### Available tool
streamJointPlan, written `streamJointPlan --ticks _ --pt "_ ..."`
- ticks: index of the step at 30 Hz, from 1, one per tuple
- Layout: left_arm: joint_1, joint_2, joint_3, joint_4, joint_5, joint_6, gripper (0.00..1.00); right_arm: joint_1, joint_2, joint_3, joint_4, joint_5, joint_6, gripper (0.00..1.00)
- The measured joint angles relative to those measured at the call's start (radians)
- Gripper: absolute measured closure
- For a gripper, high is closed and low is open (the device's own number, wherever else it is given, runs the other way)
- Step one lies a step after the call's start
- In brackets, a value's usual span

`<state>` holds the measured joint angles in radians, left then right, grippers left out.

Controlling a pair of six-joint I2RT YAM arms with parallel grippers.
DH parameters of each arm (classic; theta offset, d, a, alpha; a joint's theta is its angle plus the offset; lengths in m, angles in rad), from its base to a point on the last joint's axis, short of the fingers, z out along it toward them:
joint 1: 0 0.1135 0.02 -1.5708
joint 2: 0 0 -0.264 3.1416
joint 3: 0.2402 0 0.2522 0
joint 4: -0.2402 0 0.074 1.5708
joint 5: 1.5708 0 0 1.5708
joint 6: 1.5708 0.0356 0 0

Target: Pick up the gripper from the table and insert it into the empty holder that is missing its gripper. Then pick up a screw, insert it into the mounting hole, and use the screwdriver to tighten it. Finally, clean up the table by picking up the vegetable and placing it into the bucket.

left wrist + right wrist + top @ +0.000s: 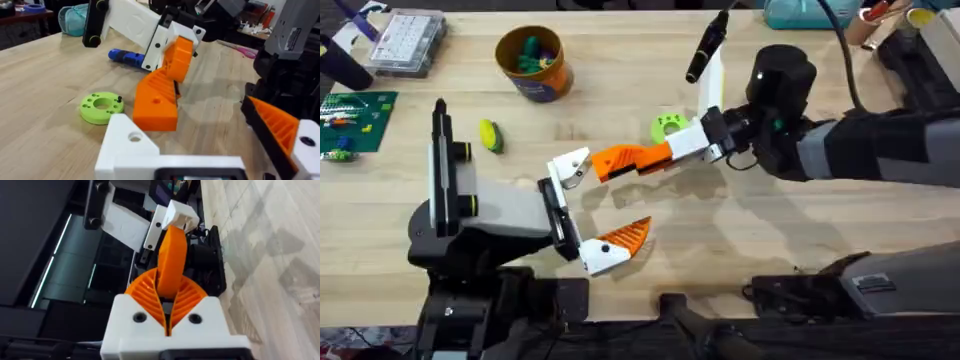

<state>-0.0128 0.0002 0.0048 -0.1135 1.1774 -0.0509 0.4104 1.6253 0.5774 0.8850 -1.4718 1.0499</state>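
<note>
On the far left of the desk (840, 250), the bucket (531, 62) and one yellow-green vegetable (492, 135) wait. The left pincer (582, 212) stands wide open, grasping nothing; its empty white holder (569, 167) faces one ribbed orange gripper (625, 158). The right pincer (692, 143) is clamped on that gripper, offering it base-first. Insertion is in hand, I judge; next, seat it squarely. One green ring (668, 125) lies beside.

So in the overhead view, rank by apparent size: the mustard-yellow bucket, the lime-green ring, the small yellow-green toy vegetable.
1. The mustard-yellow bucket, clearly largest.
2. The lime-green ring.
3. The yellow-green toy vegetable, close to the ring in size, so that ranking is unsure.
</note>
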Motion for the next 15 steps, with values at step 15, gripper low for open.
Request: streamJointPlan --ticks 15 --pt "0.000 0.000 0.000 0.000 0.000 0.000 0.013 0.041 -0.001 -0.033 0.069 0.051 -0.022 0.980"
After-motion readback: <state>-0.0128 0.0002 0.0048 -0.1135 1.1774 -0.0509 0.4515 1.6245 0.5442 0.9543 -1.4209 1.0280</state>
